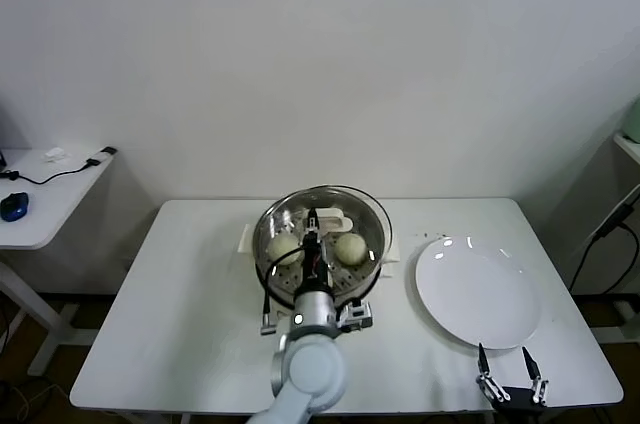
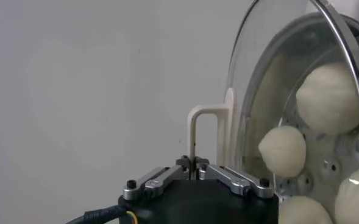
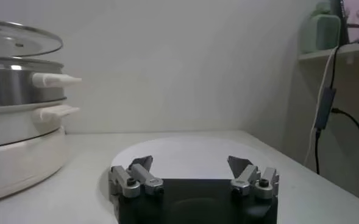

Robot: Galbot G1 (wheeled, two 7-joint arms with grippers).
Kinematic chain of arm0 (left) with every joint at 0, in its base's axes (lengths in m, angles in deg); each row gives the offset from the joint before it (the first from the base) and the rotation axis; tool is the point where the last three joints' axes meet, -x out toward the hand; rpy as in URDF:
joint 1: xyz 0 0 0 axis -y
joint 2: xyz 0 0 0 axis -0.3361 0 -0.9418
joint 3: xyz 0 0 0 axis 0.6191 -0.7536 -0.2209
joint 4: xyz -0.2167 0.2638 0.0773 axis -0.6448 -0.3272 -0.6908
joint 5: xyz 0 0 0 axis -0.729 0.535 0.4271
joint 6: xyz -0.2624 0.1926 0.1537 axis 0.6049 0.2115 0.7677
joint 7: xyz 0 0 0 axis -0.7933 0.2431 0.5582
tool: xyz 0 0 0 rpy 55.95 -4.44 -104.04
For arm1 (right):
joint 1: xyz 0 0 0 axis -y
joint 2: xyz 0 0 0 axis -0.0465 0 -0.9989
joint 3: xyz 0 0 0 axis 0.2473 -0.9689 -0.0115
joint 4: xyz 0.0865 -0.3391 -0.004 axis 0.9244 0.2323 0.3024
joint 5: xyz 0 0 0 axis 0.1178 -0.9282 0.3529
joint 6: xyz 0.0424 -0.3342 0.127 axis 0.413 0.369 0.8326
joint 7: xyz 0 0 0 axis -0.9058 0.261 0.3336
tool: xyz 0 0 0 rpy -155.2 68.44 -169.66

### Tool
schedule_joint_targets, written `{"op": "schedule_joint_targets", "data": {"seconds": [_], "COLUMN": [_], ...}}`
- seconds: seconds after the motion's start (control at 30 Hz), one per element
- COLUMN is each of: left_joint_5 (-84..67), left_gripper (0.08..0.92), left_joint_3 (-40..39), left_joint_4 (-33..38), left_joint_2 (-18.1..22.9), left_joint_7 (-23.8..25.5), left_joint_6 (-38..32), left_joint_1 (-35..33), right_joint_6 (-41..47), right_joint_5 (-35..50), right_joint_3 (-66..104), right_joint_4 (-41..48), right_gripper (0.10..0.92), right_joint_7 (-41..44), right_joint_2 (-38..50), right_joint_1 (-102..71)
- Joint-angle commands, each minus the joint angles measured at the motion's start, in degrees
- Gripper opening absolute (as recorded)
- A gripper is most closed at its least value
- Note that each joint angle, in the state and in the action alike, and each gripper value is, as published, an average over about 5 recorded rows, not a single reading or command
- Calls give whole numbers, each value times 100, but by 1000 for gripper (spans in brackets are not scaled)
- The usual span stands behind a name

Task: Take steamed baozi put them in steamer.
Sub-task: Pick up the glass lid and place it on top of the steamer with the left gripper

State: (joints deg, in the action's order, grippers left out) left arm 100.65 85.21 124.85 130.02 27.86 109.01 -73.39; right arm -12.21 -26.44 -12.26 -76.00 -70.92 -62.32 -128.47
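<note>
Left tool [image 2: 193, 172] clamped shut on glass lid [image 1: 322, 221] handle [image 2: 202, 131], lid over steamer [image 1: 290, 289]. Through the glass, 4 steamed baozi [image 2: 283, 151] inside steamer. Beside steamer on counter [image 1: 180, 314], white plate [image 1: 478, 292]; past plate, right tool [image 3: 192, 175] spread wide, empty.

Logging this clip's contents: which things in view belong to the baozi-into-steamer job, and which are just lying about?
Part of the job:
- steamer, baozi inside
- glass lid, held by its white handle in the left gripper, fingers shut
- white plate, bare

Lying about:
- right gripper, open, idle at the table's near edge
- side table with a blue mouse and cable
</note>
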Motion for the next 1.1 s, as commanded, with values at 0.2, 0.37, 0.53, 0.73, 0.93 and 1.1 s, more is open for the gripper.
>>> {"op": "schedule_joint_targets", "data": {"seconds": [0.2, 0.37, 0.53, 0.73, 0.93, 1.1], "left_joint_5": [182, 266, 361, 349, 60, -181], "left_gripper": [134, 134, 134, 134, 194, 338], "left_joint_3": [111, 167, 228, 226, 123, 52], "left_joint_4": [-468, -533, -558, -447, -73, 353], "left_joint_2": [34, 35, 22, 2, -115, -285], "left_joint_7": [-152, -157, -187, -179, -84, 87], "left_joint_6": [-70, -97, -148, -189, -277, -314], "left_joint_1": [57, 41, 9, -31, -56, -168], "right_joint_6": [-78, -106, -178, -210, -179, -149], "right_joint_5": [8, 5, -7, -6, -6, -8], "right_joint_3": [14, -2, -13, -32, -33, -19], "right_joint_4": [8, 5, 23, 31, 1, -22], "right_gripper": [823, 823, 823, 823, 823, 823], "right_joint_7": [1, 6, 7, 16, 37, 66], "right_joint_2": [8, 3, 1, -3, -5, 10], "right_joint_1": [-13, -2, 10, 16, 19, 12]}}
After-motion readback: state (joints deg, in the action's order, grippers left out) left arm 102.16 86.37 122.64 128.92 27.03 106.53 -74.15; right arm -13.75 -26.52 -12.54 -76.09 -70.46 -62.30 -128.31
